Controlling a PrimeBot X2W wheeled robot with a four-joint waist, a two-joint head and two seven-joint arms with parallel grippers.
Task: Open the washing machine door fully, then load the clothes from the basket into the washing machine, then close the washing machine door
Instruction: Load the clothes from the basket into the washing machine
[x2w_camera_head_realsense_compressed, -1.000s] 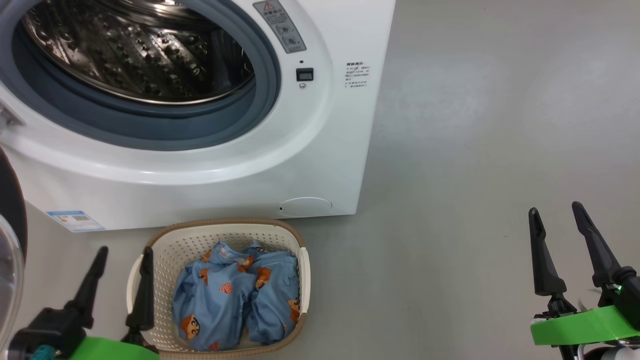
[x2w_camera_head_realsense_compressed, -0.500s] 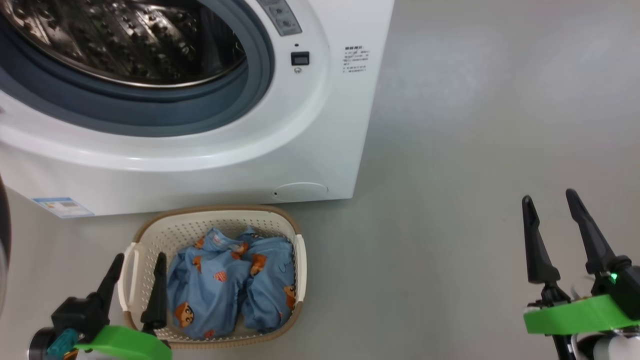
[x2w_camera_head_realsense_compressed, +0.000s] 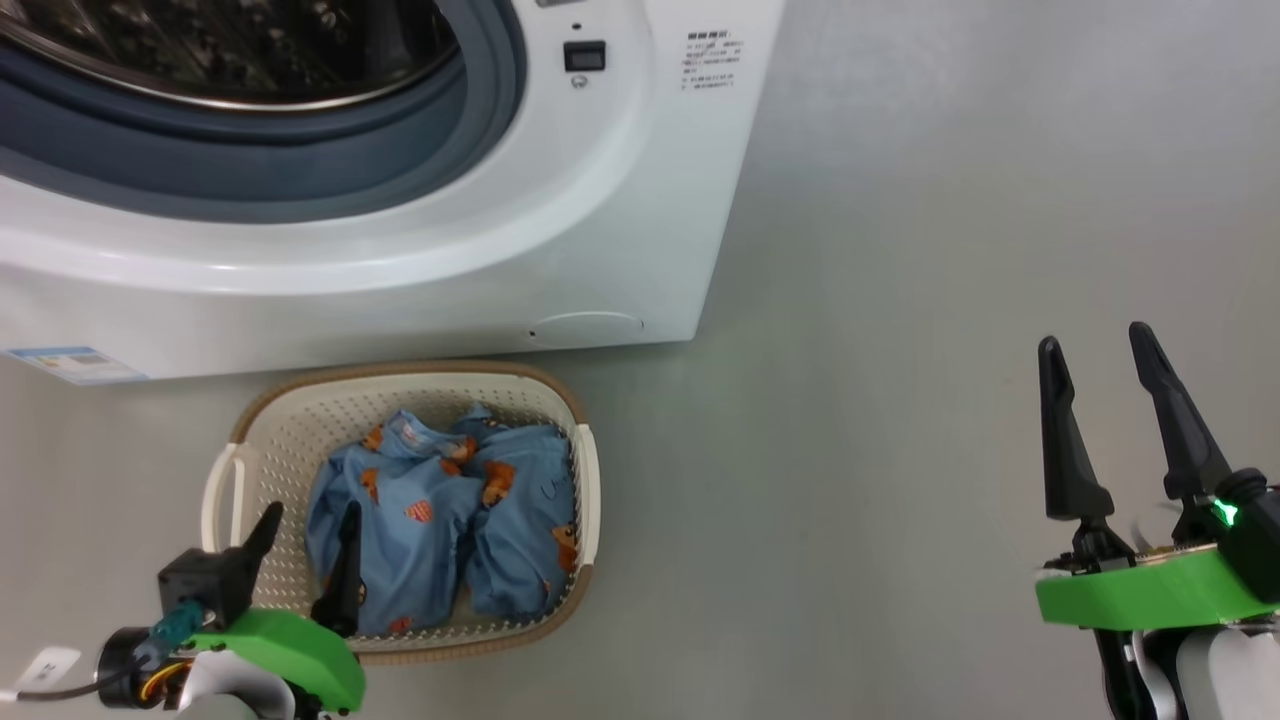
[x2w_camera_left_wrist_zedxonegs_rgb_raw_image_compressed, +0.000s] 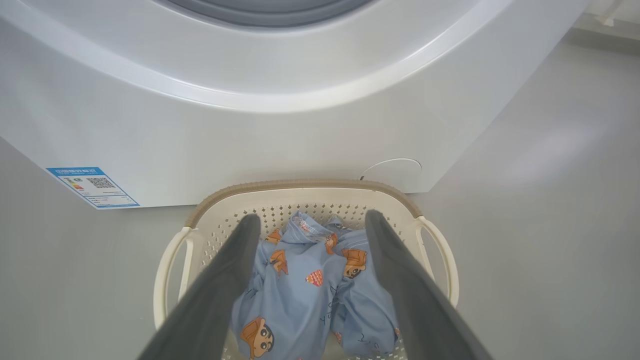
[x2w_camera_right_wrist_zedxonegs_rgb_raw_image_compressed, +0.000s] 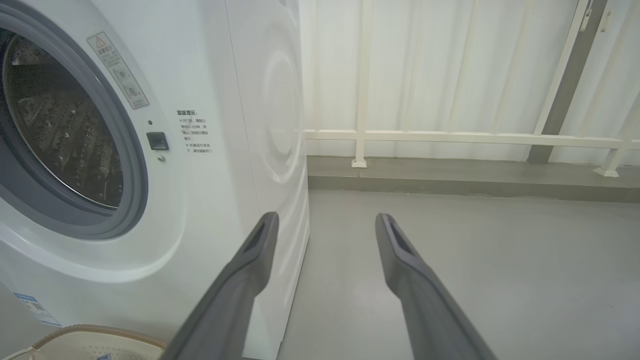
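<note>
The white washing machine (x2w_camera_head_realsense_compressed: 620, 200) fills the upper left, its steel drum (x2w_camera_right_wrist_zedxonegs_rgb_raw_image_compressed: 60, 140) uncovered inside the grey gasket; the washing machine door is out of view. On the floor in front stands the cream basket (x2w_camera_head_realsense_compressed: 250, 425) with the light blue printed clothes (x2w_camera_head_realsense_compressed: 450, 520) heaped inside. My left gripper (x2w_camera_head_realsense_compressed: 310, 515) hovers open over the basket's near left part. In the left wrist view its fingers (x2w_camera_left_wrist_zedxonegs_rgb_raw_image_compressed: 215, 300) frame the clothes (x2w_camera_left_wrist_zedxonegs_rgb_raw_image_compressed: 310, 280) from above, holding nothing. My right gripper (x2w_camera_head_realsense_compressed: 1093, 340) is open over bare floor, far right of the basket.
Grey floor (x2w_camera_head_realsense_compressed: 900, 400) stretches to the right of the machine. In the right wrist view a low step (x2w_camera_right_wrist_zedxonegs_rgb_raw_image_compressed: 450, 175) with a white railing (x2w_camera_right_wrist_zedxonegs_rgb_raw_image_compressed: 450, 136) runs behind it. A blue label (x2w_camera_left_wrist_zedxonegs_rgb_raw_image_compressed: 92, 186) marks the machine's lower front.
The head camera has tilted down, so the whole picture slid upward. My left gripper has moved right, from beside the basket's left rim to over the clothes. The right gripper keeps its place.
</note>
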